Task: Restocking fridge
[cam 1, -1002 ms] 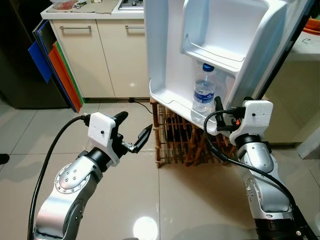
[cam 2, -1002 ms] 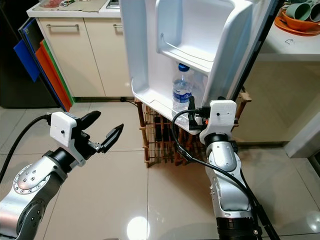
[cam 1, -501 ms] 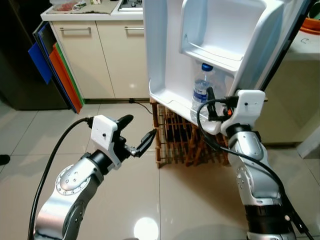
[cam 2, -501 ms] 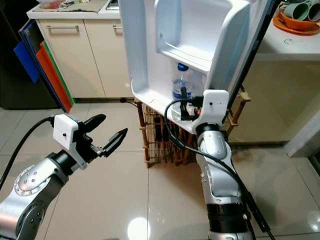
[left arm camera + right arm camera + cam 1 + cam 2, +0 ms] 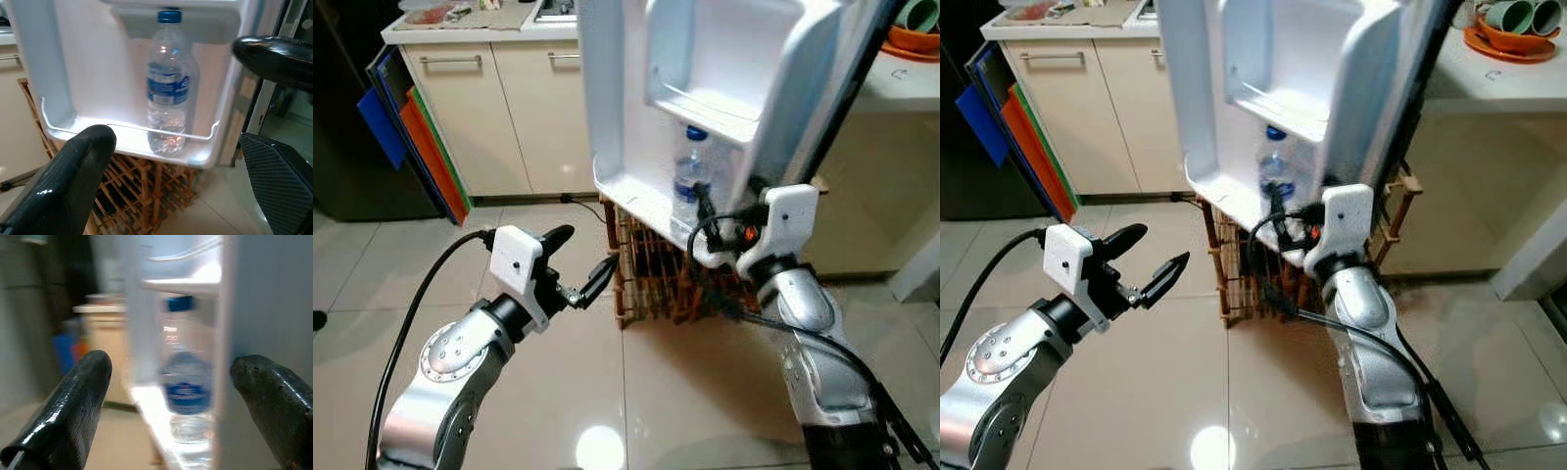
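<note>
I read the step in hand as closing the fridge door (image 5: 636,88) now that the water bottle (image 5: 687,188) stands upright in the lowest door shelf (image 5: 1234,201), its blue cap just under the shelf above. To do it well I would push on the door's outer edge rather than on the shelf lip, keep the push slow and level so the bottle does not rock, and watch the black cable looped at the wrist, which hangs close to the wooden rack (image 5: 656,279) under the door and could snag there.

My right gripper (image 5: 705,208) is up at the front corner of that shelf, at about 4 o'clock from the bottle and just beside it. In the right wrist view its two black fingers (image 5: 73,401) stand wide apart with the bottle between them but beyond the tips, so nothing is clamped; that view is blurred, so I can't say for sure whether a finger touches the door's edge. The forearm rises steeply from below, elbow low, wrist bent toward the door.

My left gripper (image 5: 576,264) hovers over the tiled floor (image 5: 558,392), well away from the door at roughly 8 o'clock from the bottle, fingers spread and empty, pointing toward the shelf.
</note>
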